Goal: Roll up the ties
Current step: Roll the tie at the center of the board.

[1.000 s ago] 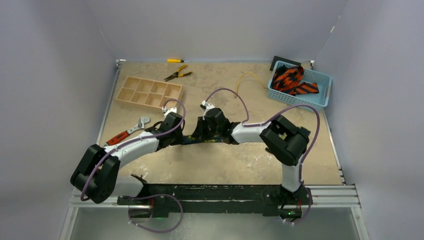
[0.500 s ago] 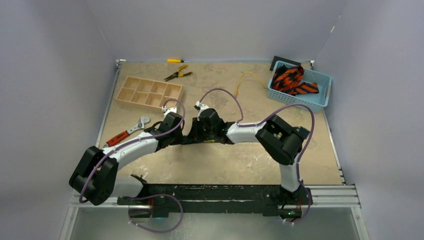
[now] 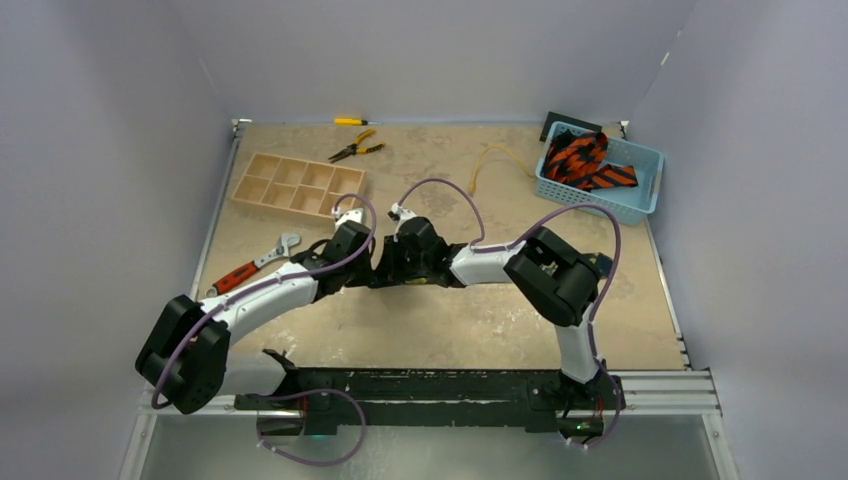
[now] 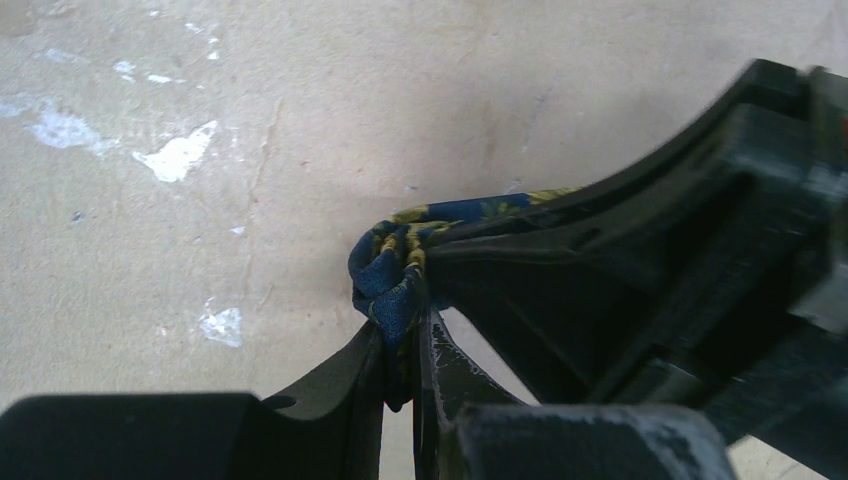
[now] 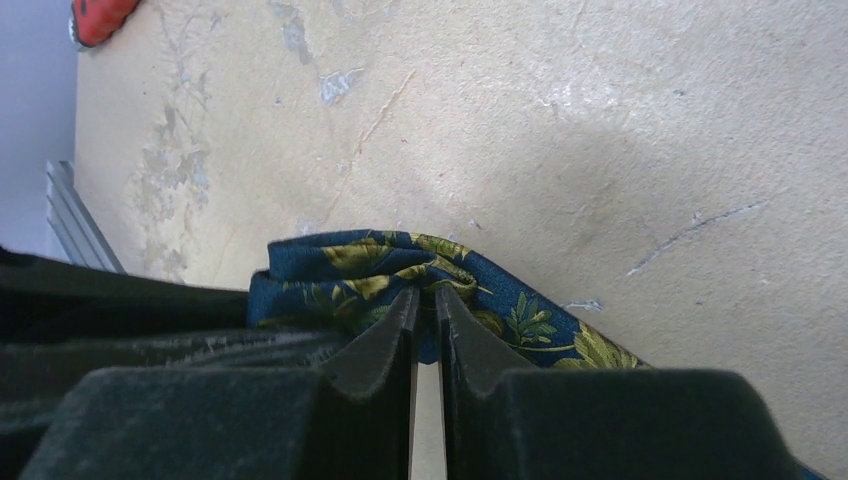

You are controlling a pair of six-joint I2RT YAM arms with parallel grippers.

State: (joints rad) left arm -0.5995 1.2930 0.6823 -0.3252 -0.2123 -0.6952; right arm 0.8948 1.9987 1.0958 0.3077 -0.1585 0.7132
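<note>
navy tie [image 5: 470,290]: sat mid-table, bunched into a small wad right where the two grippers met; gold leafy print showed up close, and a flat tail of it ran off to the right along the table [image 3: 430,330]

left gripper [image 4: 402,345]: fingers were nearly closed, pinching a fold of the navy tie between the tips, cloth puffing out just above them

right gripper [image 5: 425,310]: same deal, fingers were almost together with only a thin slit between, nipping the edge of the bunched tie

both arms: from the top view they reached in from either side and the wrists nearly touched over the middle of the table, so the tie itself was mostly hidden there

other ties [image 3: 583,160]: orange-and-black ones were still piled in the blue basket [image 3: 645,180] at the far right, well away from the action

step in hand: looked to me like the early part of rolling the navy tie, the end gathered and gripped by both sides but no tidy coil yet, more of a crumple

next move: probably needs one gripper to hold the core steady while the other lets go, regrips further along the tail and wraps it round; pulling apart would just undo the bunch

progress: early, I'd say; one tie started, the rest not touched
</note>
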